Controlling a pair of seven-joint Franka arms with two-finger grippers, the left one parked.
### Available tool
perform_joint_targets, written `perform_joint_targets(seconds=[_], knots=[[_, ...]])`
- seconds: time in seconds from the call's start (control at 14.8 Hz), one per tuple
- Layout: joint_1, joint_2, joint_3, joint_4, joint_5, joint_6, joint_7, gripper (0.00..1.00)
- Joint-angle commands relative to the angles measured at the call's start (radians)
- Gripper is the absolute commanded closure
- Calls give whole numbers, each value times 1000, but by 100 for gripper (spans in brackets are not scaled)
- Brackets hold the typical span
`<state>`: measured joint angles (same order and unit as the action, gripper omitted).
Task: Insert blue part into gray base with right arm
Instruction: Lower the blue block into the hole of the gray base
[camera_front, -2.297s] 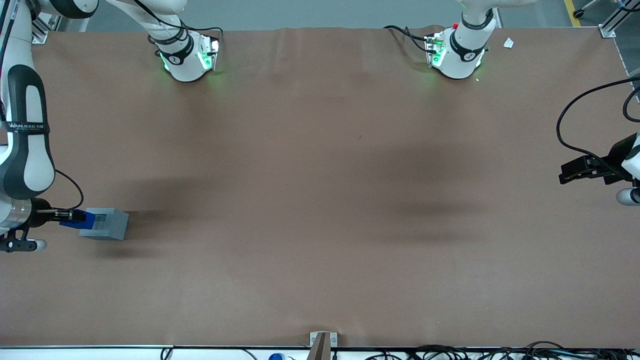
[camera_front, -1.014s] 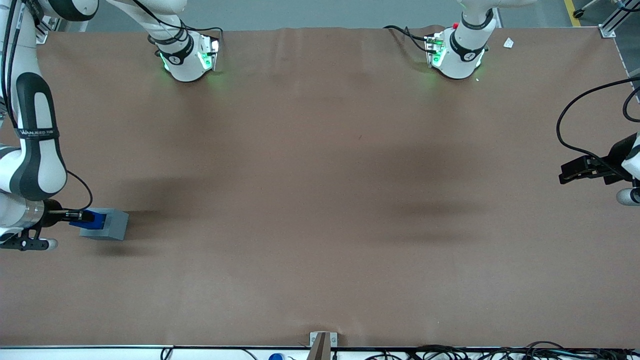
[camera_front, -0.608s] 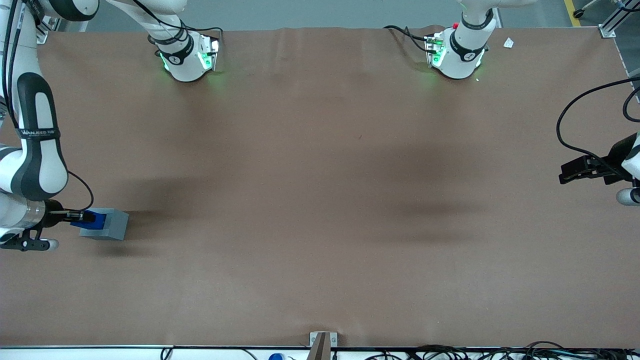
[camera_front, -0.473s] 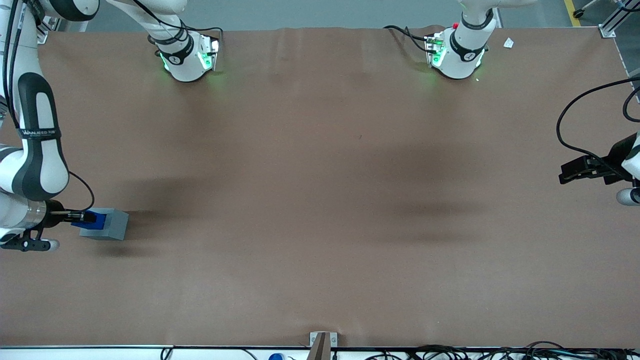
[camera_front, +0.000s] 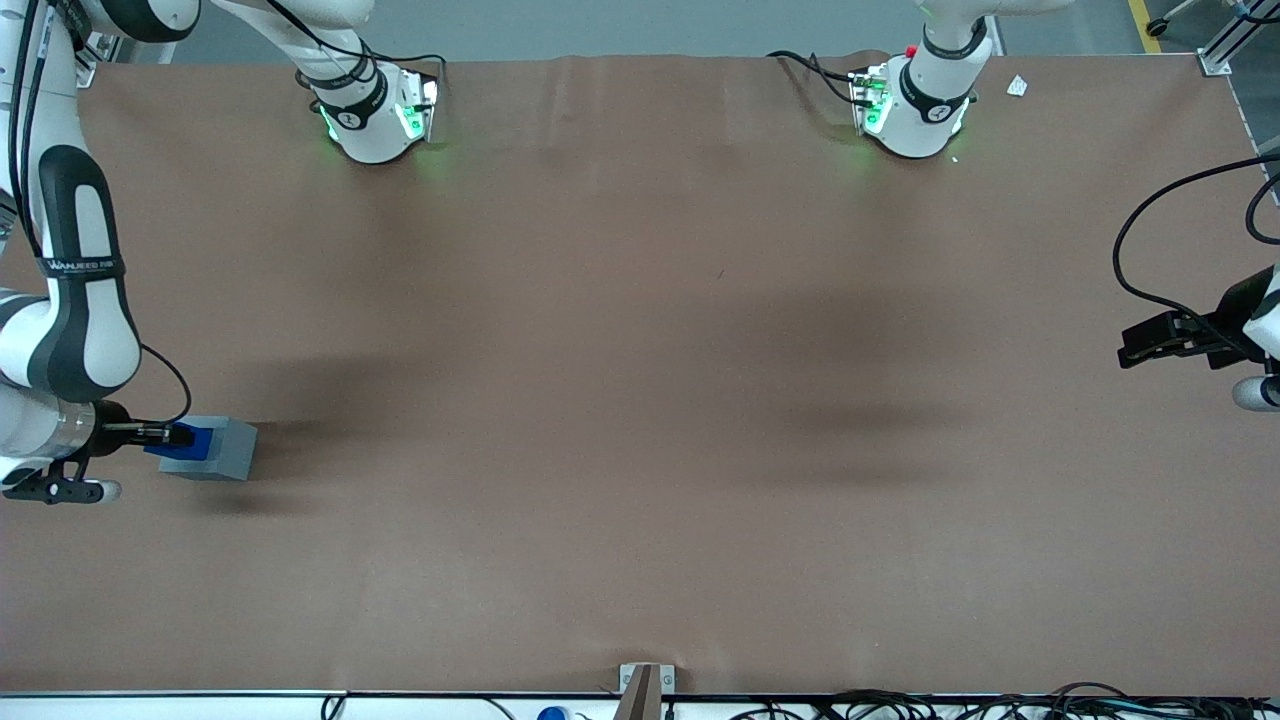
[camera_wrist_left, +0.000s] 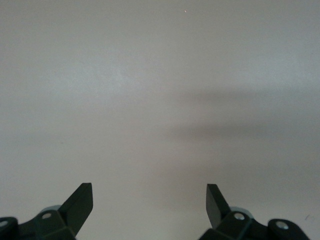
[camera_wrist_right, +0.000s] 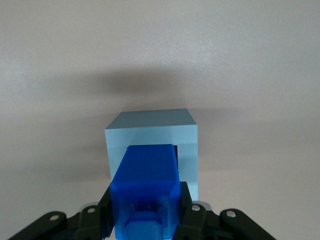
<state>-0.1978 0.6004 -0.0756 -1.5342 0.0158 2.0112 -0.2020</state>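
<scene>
Bench (camera_front: 640, 400): one wide sheet of matte brown covering, faint creases near the arm bases, soft dark shadow patches across the middle. Metal frame corners show at the edge farthest from the front camera, gray floor past them. Tangled black cables (camera_front: 1000, 705) run along the nearest edge, with a small metal bracket (camera_front: 645, 680) at its midpoint.

Gray base (camera_front: 225, 447) sits on the bench toward the working arm's end. Right arm (camera_front: 70, 300) reaches down beside it. Tool (camera_front: 168, 436) clenched on the blue part (camera_front: 190, 441), fingers (camera_wrist_right: 192, 212) pressed to its sides. Blue part is over the base's top, its lower end at or in the socket (camera_wrist_right: 176, 152); depth of seating cannot be told.
</scene>
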Motion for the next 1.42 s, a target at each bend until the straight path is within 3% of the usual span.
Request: perform_joint_targets(seconds=[0.0, 1.35], knots=[[-12, -10, 4, -9, 0, 0, 12, 97], [-3, 19, 4, 23, -7, -23, 13, 97]])
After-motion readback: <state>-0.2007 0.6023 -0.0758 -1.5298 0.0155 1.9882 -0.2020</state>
